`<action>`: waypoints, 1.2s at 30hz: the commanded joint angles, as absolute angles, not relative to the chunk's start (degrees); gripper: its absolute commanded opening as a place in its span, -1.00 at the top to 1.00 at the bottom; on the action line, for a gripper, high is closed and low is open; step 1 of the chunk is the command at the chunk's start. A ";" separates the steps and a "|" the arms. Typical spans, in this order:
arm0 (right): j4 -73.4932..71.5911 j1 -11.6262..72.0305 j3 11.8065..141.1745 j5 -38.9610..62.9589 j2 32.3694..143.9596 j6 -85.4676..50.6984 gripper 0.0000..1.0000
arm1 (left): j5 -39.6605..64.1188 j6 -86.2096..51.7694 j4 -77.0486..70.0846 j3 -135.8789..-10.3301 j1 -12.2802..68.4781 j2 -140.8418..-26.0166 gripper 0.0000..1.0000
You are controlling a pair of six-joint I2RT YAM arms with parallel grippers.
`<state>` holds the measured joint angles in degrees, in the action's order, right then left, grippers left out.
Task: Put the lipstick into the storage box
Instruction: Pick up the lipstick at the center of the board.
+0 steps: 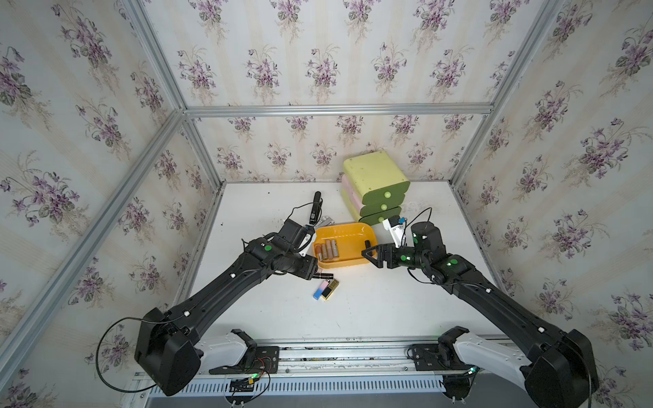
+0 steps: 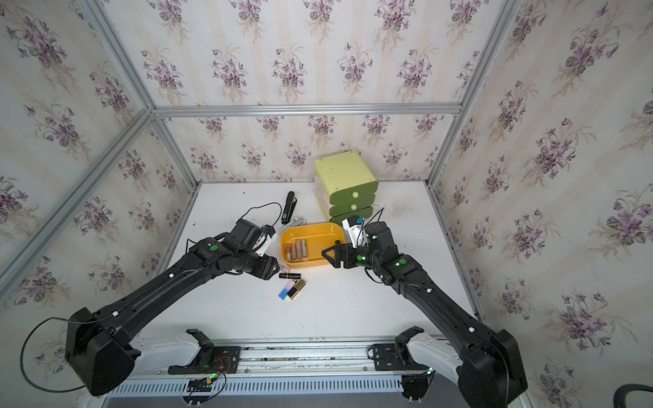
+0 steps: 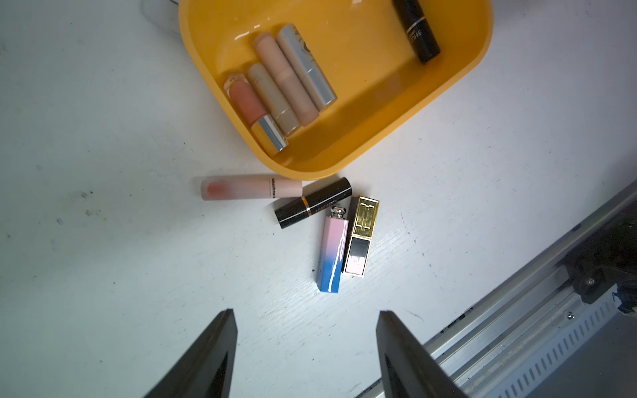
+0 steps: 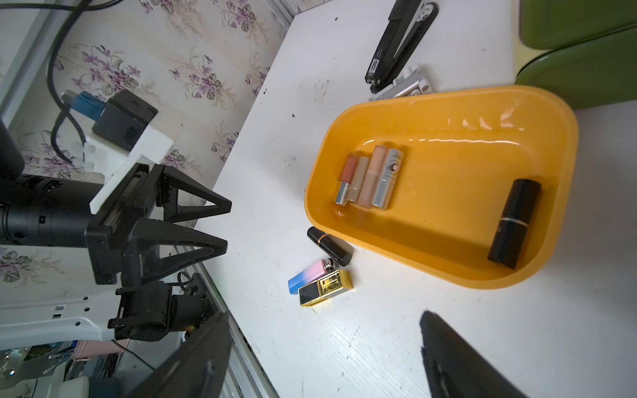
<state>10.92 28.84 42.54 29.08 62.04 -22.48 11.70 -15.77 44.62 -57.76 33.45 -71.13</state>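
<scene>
The storage box (image 1: pixel 349 229) (image 3: pixel 458 72) is a shallow orange-yellow tray at mid-table. Several lipsticks (image 3: pixel 282 89) lie side by side in it, and a black one (image 4: pixel 513 224) lies apart near its rim. On the table just outside it lie a pale pink tube (image 3: pixel 251 187), a black lipstick with a gold band (image 3: pixel 313 203), a pink-and-blue one (image 3: pixel 332 255) and a gold-and-black one (image 3: pixel 362 236). My left gripper (image 3: pixel 305 313) (image 1: pixel 312 270) hovers open beside these, holding nothing. My right gripper (image 4: pixel 324 315) (image 1: pixel 365 249) is open and empty at the tray's right end.
A pale yellow-green three-drawer unit (image 1: pixel 376 185) stands behind the tray. A black stapler (image 1: pixel 315 208) and a silver metal piece (image 1: pixel 325 222) lie behind the tray's left corner. The metal rail (image 1: pixel 335 348) runs along the table's front edge.
</scene>
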 commanded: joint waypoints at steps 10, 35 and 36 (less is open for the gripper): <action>13.52 29.44 40.76 24.37 61.83 -24.78 -0.77 | 10.72 -23.60 45.46 -50.47 40.50 -65.95 -0.28; 13.48 29.36 38.94 23.25 60.39 -24.65 -0.77 | -1.48 -30.90 45.39 -50.62 53.44 -76.08 0.04; 13.59 29.36 39.01 23.08 60.11 -24.52 -0.77 | -1.51 -30.15 45.27 -51.29 53.44 -77.60 0.04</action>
